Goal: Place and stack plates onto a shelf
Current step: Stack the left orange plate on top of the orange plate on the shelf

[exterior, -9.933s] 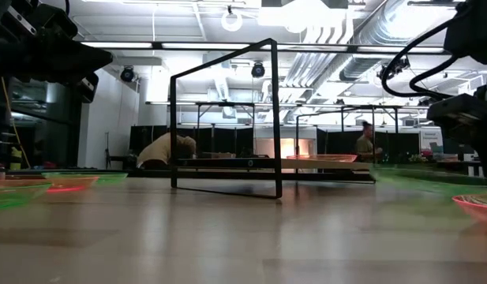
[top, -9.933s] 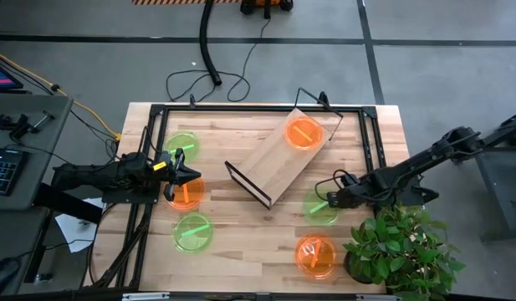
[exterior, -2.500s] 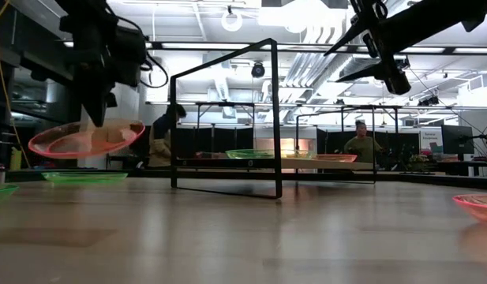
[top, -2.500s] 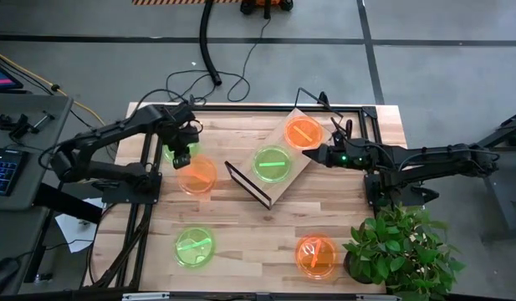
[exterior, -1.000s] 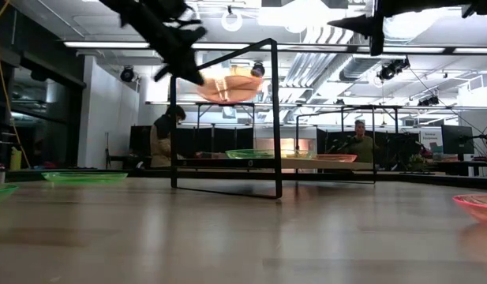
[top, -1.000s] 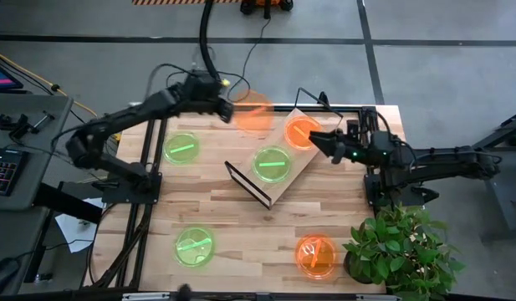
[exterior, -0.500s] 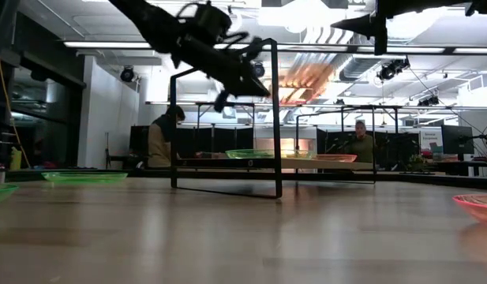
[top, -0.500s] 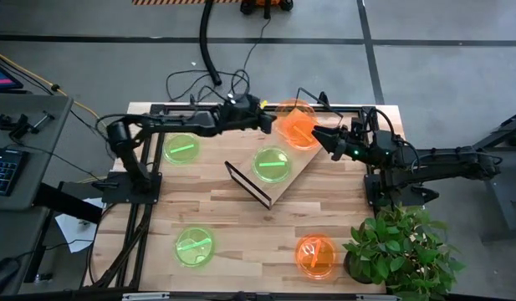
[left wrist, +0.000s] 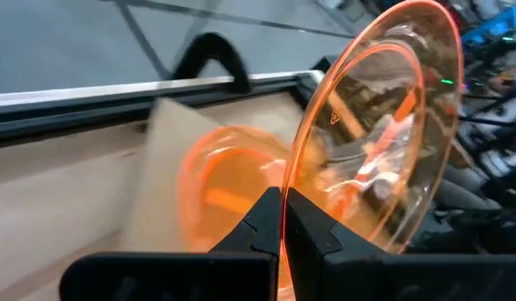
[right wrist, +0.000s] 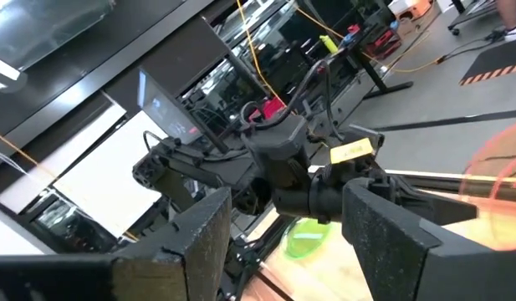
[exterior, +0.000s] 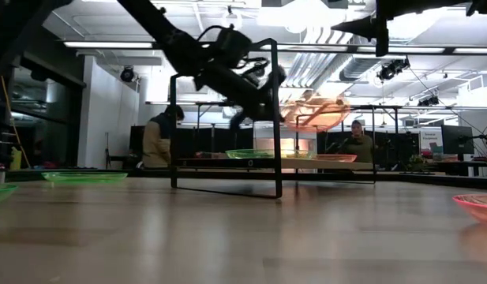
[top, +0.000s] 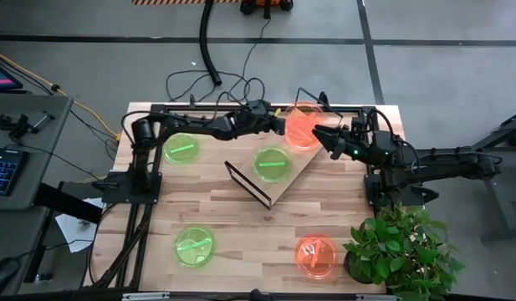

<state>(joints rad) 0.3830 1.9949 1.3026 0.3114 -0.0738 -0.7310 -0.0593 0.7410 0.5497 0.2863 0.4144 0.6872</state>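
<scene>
My left gripper [top: 280,124] reaches across the table's far side, shut on an orange plate [top: 304,124]. It holds the plate in the air over the far end of the plywood shelf [top: 283,180]. A second orange plate [left wrist: 220,191] lies on the shelf just below the held one. A green plate [top: 272,163] lies on the shelf's middle. Two green plates [top: 182,149] [top: 194,245] and an orange one [top: 314,256] lie on the table. My right gripper [top: 328,139] hovers open just right of the held plate. My left gripper pinches the orange plate's rim [left wrist: 283,194] between its two fingers [left wrist: 256,224], on the edge nearest the arm. The fingers come from the table's left, slanting slightly down. The plate [exterior: 316,115] is lifted clear above the shelf, clearly tilted.
A potted plant [top: 401,247] stands at the table's near right corner. A black frame [top: 241,109] runs along the table's edges. The shelf's wire frame [exterior: 224,118] stands upright at its near end. People show in the room behind [exterior: 158,143].
My left gripper has carried the orange plate toward the table's right edge and down. It went from above the far edge to just over the shelf's far end, and its wrist rolled on the way. The plate stays clear of the shelf.
</scene>
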